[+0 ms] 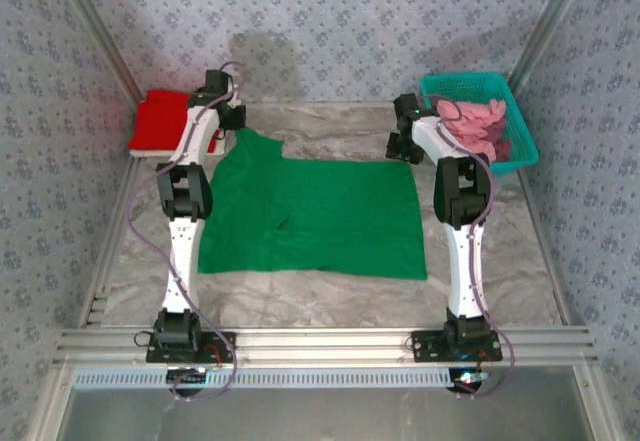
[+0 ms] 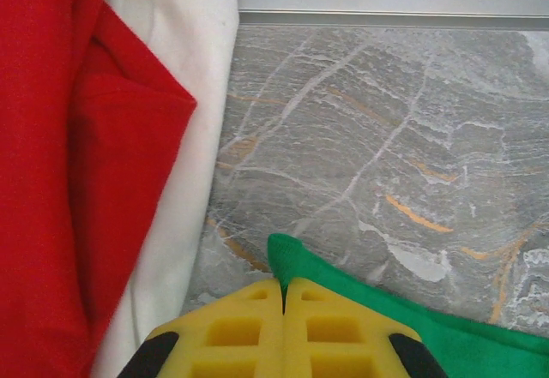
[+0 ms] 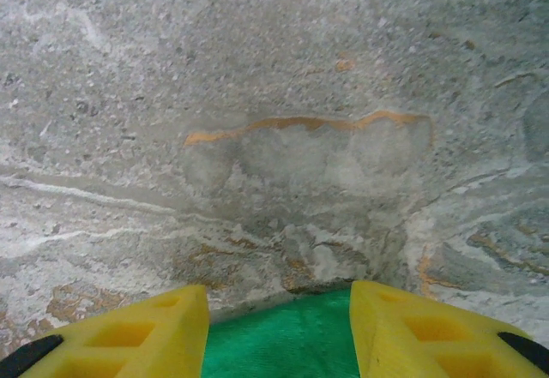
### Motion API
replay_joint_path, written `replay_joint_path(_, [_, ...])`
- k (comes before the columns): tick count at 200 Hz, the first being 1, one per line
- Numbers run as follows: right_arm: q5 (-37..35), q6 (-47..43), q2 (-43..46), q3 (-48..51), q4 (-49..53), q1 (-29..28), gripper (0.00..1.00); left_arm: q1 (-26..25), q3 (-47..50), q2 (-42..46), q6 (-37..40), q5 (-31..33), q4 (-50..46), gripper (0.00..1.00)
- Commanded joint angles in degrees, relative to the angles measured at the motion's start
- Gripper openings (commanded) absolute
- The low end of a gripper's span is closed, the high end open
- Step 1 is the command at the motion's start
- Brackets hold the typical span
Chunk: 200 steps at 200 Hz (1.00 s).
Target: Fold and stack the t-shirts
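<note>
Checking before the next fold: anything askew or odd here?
Green t-shirt isn't square: its far-left corner is pinched in the shut left pincer and pulled into a peak, with creases near its middle. Nothing else stands out.

In the top view the left arm [image 1: 188, 186] covers the left edge of the green t-shirt [image 1: 320, 216], and the pink t-shirts [image 1: 470, 116] in the basket [image 1: 470, 78] are too bunched to count. In the left wrist view the left hand [image 2: 283, 288] hides the pinched corner, and the picture's left edge cuts the red t-shirt [image 2: 51, 181]. In the right wrist view the bottom edge cuts the green cloth between the fingers [image 3: 412, 331] of the right hand [image 3: 279, 297].
</note>
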<state>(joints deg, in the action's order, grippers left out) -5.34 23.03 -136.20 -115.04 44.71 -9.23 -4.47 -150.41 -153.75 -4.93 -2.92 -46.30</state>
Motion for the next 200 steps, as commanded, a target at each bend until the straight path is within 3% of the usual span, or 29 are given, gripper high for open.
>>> replay_joint_path(1, [-3.1,-0.3,-0.6,-2.4,2.7,0.4,0.5,0.9,-2.3,3.1,1.2,1.1,1.0,0.0])
replay_joint_path(48, [-5.2,-0.1,0.0,-2.1,2.6,0.5,0.51,1.4,-2.3,3.4,1.3,1.2,0.4,0.0])
replay_joint_path(87, [1.9,0.0,-2.5,-3.8,1.3,0.6,0.5,1.4,-2.3,3.1,0.3,-0.5,1.0,0.0])
replay_joint_path(120, [5.2,1.2,-2.7,-3.6,0.5,0.3,0.36,1.2,-2.4,3.4,-0.5,-1.8,1.3,0.0])
replay_joint_path(166, [5.6,2.2,-3.0,-3.6,1.4,0.0,0.27,1.0,-2.5,3.9,-1.5,-3.1,1.9,0.0])
replay_joint_path(181, [5.8,2.2,-2.8,-3.1,1.1,0.2,0.14,1.0,-2.5,4.0,-1.6,-3.3,1.9,0.0])
replay_joint_path(200, [4.5,2.3,-1.8,-2.6,0.6,0.2,0.09,1.0,-2.6,4.1,-1.6,-3.5,1.8,0.0])
